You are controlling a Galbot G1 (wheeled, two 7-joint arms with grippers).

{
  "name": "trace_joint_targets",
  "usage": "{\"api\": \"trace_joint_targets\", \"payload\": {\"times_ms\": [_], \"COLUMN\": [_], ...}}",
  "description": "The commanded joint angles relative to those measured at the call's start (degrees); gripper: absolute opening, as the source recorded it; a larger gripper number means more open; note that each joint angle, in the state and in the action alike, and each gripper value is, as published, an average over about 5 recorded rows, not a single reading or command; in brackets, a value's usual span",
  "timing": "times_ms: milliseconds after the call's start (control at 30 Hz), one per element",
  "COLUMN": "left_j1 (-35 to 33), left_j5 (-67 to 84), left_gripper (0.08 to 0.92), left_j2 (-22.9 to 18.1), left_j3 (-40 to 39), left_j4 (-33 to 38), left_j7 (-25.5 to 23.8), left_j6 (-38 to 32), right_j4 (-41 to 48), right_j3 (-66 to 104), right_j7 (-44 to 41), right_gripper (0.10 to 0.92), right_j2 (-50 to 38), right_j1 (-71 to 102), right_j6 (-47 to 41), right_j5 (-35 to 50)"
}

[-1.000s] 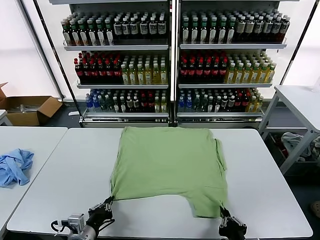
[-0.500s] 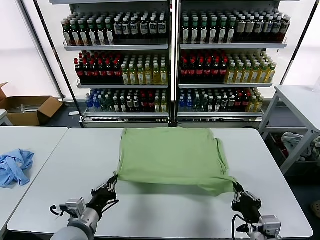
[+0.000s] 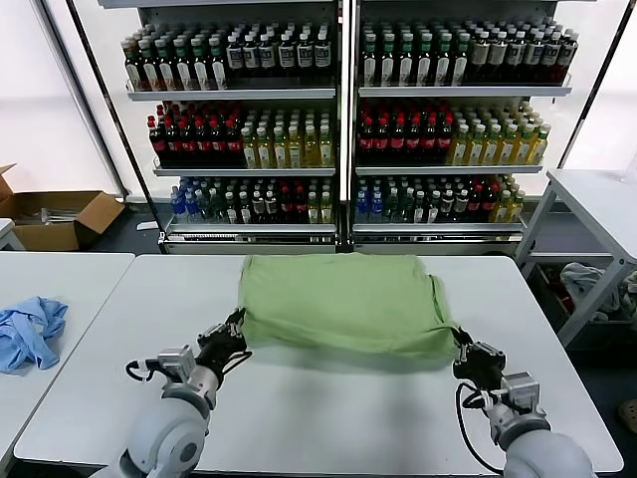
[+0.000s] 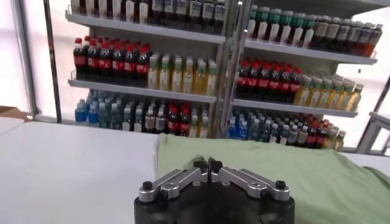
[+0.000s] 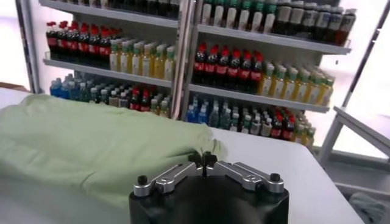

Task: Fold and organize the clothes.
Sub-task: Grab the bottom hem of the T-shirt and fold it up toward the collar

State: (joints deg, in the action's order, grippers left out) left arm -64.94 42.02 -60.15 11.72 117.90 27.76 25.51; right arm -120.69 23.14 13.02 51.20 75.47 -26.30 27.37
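Polo shirt (image 3: pixel 343 302), light green, lies on the white table (image 3: pixel 328 418), spread across the table's far half with its far edge near the table's back rim. Its near edge is lifted off the table surface and folded back over the rest, so the shirt reads as a doubled band rather than a flat sheet. Left gripper (image 3: pixel 235 327) is at the shirt's near-left corner, fingers pinched together on the fabric edge; in the left wrist view the left gripper (image 4: pixel 208 163) has its two tips meeting with green cloth right at them. Right gripper (image 3: pixel 461 341) is at the shirt's near-right corner, fingers likewise clamped on the hem; the right wrist view shows the right gripper (image 5: pixel 206 159) tips together against the shirt (image 5: pixel 91 146), which bulges up just beyond them. Both grippers sit just off the near side of the shirt, well apart from each other, one at each corner. Light blue garment (image 3: pixel 30 331) lies crumpled on a separate table to the left of the shirt's table. Drink coolers (image 3: pixel 343 119) full of bottles stand behind the table; cardboard box (image 3: pixel 55 217) sits on the floor left of them.
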Motion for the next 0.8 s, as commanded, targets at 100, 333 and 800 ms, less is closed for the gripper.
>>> {"api": "trace_joint_targets", "payload": {"times_ms": [100,333,800], "left_j1": [8.2,8.8,9.3], "left_j5": [-4.1,-5.6,-8.3], "left_gripper": [0.083,0.083,0.083], "left_j2": [-2.9,-3.0,-2.2], "left_j3": [-3.6,-3.4,-4.9], "left_j4": [-7.1,-8.6,-12.3], "left_j7": [3.0,3.7,1.4], "left_j6": [2.4,2.9,3.6], "right_j4": [13.1,20.3,27.8], "right_j3": [-7.6,-11.3,-12.8], "right_j7": [-9.2,-13.4,-16.7], "right_gripper": [0.109,0.109,0.109], "right_j2": [-0.3,1.5,3.5], "right_j1": [-16.2,-23.7,-26.8], "right_j6": [0.2,4.6,10.3], "right_j5": [-3.0,-5.5,-9.0]}}
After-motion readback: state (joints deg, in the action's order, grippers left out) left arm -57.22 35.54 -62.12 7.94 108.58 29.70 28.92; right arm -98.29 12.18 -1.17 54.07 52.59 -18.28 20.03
